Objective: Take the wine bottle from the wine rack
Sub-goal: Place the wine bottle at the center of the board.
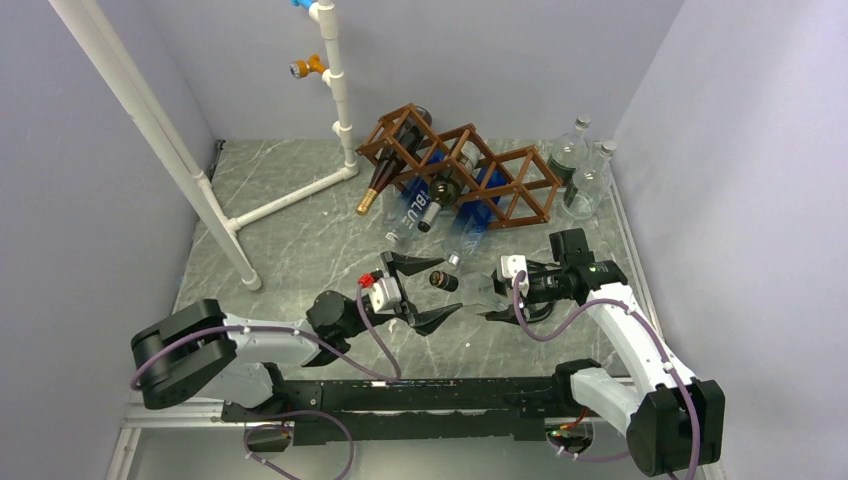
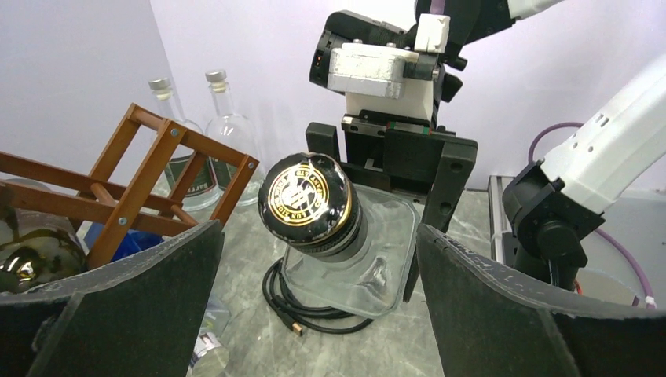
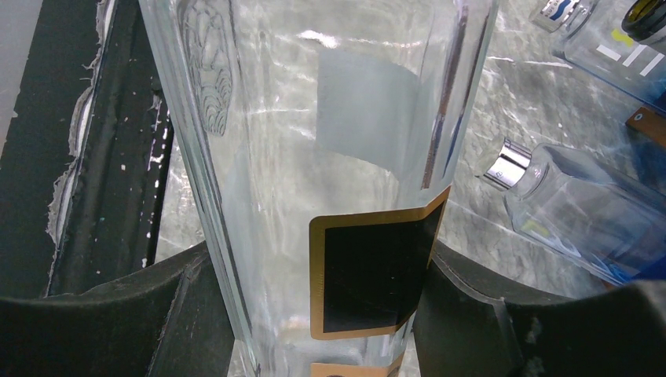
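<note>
Wine bottle [image 1: 465, 289]: clear glass, square-sided, with a black cap bearing a gold emblem. It is found off the wine rack [image 1: 497, 172], well in front of it over the near middle of the bench [image 1: 300, 230]. It is held roughly lengthwise, with the cap pointed toward the left arm. Whether the glass touches the bench cannot be told.

Right tool [image 1: 487, 294]: clamped on the body of the wine bottle. In the right wrist view both pads are seen pressed against opposite glass faces, beside a black label edged in gold.

Left tool [image 1: 446, 287]: jaws spread wide, nothing gripped. In the left wrist view its fingers [image 2: 141, 290] are seen either side of the capped end, with clear space between each pad and the cap.

Wine rack: a brown wooden lattice standing toward the far side of the bench. Several bottles are noted in its cells, among them a dark bottle with a gold cap [image 1: 376, 188] and a blue bottle [image 1: 418, 207], their necks slanted down toward the arms.

Other items recorded:
- Two clear bottles [image 1: 577, 165] stand upright just beside the rack's right end.
- A clear bottle with a silver cap [image 3: 565, 206] lies in the rack, its neck sticking out in front.
- A black cable [image 2: 302, 312] is coiled on the bench beneath the held bottle.
- A white pipe frame [image 1: 336, 85] stands at the far left.
</note>
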Controlling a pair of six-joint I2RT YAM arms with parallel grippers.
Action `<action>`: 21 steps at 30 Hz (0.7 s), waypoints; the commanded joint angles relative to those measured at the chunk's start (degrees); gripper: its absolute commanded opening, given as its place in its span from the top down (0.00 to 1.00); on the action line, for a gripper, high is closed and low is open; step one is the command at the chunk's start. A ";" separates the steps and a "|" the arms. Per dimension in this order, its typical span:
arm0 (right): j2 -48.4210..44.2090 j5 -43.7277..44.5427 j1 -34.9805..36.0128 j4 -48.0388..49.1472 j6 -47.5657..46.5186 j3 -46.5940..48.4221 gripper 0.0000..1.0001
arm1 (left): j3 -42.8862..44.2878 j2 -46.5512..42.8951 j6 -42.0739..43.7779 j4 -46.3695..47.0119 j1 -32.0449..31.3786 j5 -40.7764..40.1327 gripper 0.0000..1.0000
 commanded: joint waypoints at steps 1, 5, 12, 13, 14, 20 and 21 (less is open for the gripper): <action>-1.09 -7.71 -0.42 2.84 -1.16 1.11 1.00 | 2.49 3.20 -4.41 11.12 -0.42 -0.53 0.03; -1.08 -7.89 -0.49 2.51 -1.44 1.17 1.00 | 2.81 5.39 -6.96 14.46 -0.43 -1.03 0.07; -1.09 -8.29 -0.79 2.13 -1.84 1.21 1.00 | 3.56 7.65 -9.51 16.88 -0.42 -0.69 0.16; -1.09 -8.28 -0.82 2.02 -1.86 1.21 1.00 | 3.71 7.92 -9.72 17.12 -0.42 -0.41 0.18; -1.09 -8.29 -0.84 2.04 -1.86 1.21 1.00 | 3.88 8.14 -9.92 17.19 -0.42 -0.24 0.20; -0.96 -8.29 -0.97 2.00 -1.95 1.11 1.00 | 4.53 8.80 -10.87 18.07 -0.42 0.48 0.29; -0.98 -8.24 -0.97 1.99 -1.93 1.15 1.00 | 4.56 8.80 -11.00 18.16 -0.42 0.48 0.29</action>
